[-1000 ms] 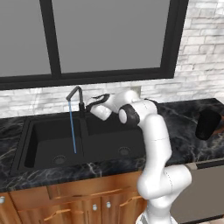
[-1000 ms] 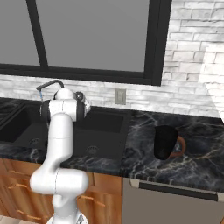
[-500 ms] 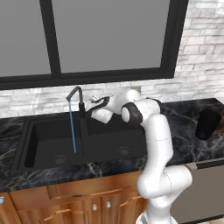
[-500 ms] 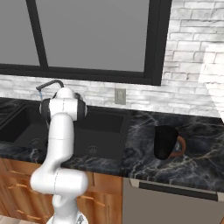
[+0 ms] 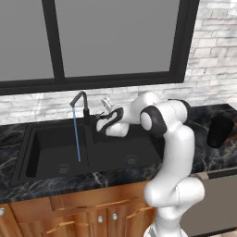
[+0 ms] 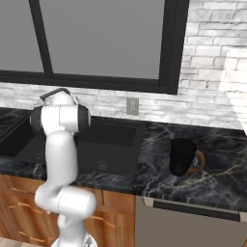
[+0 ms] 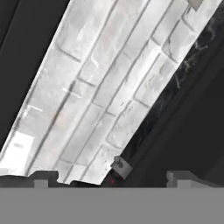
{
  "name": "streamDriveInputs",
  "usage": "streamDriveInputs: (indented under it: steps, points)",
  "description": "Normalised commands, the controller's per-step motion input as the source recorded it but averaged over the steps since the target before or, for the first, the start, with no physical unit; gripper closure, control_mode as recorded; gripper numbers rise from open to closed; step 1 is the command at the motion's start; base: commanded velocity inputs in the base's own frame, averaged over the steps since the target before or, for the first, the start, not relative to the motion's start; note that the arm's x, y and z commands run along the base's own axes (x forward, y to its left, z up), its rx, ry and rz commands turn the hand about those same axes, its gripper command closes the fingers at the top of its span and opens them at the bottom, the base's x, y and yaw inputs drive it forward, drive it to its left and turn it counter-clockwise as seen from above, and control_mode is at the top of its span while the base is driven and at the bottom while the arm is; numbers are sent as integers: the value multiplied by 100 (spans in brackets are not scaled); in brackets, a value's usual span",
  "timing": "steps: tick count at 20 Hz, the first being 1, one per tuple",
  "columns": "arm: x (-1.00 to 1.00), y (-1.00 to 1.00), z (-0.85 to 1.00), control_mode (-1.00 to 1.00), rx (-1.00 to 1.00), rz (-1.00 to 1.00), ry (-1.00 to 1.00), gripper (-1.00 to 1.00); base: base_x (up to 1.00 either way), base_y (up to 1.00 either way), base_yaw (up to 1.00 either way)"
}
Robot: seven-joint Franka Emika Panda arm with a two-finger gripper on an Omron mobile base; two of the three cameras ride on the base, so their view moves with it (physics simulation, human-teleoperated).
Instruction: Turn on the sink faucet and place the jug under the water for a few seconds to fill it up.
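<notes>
Pincer (image 5: pixel 102 121) has just spread wide beside the faucet (image 5: pixel 79 99), water (image 5: pixel 77 136) running into the sink (image 5: pixel 41 141) — tap step looks done — jug (image 6: pixel 183 157) waits untouched on the surface, well right.

The dark marbled table (image 6: pixel 226 178) runs below the brick wall, the black sink (image 5: pixel 44 152) sunk into it. The jug (image 6: pixel 182 156) stands upright on it, well right of the sink.
</notes>
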Motion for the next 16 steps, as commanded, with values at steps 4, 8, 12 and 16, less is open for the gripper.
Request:
streamDriveInputs:
  steps: [4, 8, 12, 16]
  points:
    - [-61, -75, 100, -100, 8, -3, 0, -100, 0, 0, 0]
    - [-54, -68, 100, -100, 4, -4, 12, -100, 0, 0, 0]
    - [-39, -68, 100, -100, 2, -1, 32, -100, 0, 0, 0]
    - [-38, -72, 98, -100, 1, 0, 40, -100, 0, 0, 0]
